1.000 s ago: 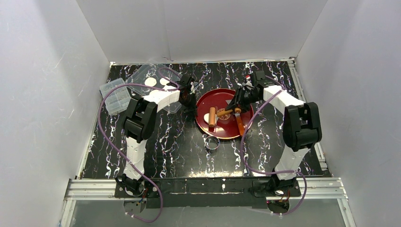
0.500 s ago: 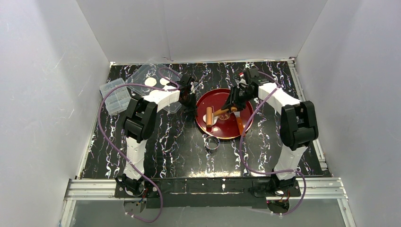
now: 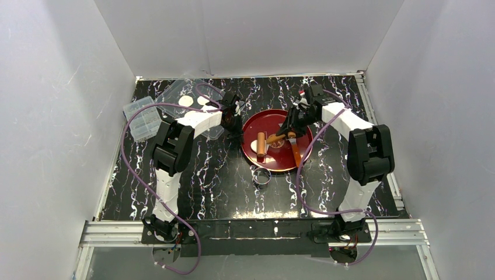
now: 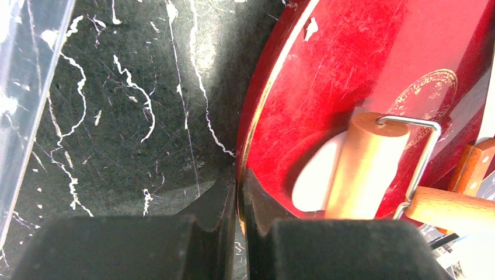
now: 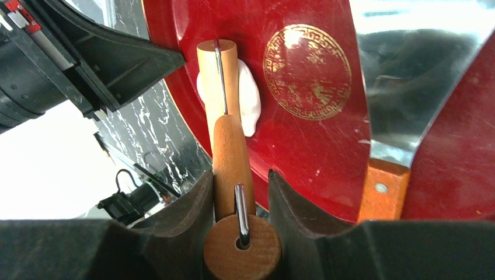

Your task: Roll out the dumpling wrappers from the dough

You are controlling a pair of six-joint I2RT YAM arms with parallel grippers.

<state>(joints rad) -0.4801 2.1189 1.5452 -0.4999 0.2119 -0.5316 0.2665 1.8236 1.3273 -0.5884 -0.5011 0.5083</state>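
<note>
- Now the right tool [image 5: 239, 192] is clenched on the roller [image 5: 219, 76], grasping it by the wooden handle, and the drum lies across the dough [image 5: 250, 99].
- Over the last second we saw the drum slide a little left over the dough, then come back right to about where it began, and the right arm shifted with it.
- We read that as one back-and-forth pass, so the flattening is under way, not finished.
- The dough sits on the left part of the plate [image 3: 280, 160]. It is a smooth white patch, partly hidden under the drum, and more oval than round.
- The left tool [image 4: 236, 181] has not moved. It is pinched shut on the plate's left rim, and we judge that it steadies the plate.
- Two wrappers [image 3: 185, 101] lie on a clear tray [image 3: 175, 92] at the far left of the table [image 3: 222, 186], well apart from the plate.
- The ring [image 3: 262, 175] lies on the table just near of the plate.
- We judge that more passes are needed before this patch is thin enough to cut.
</note>
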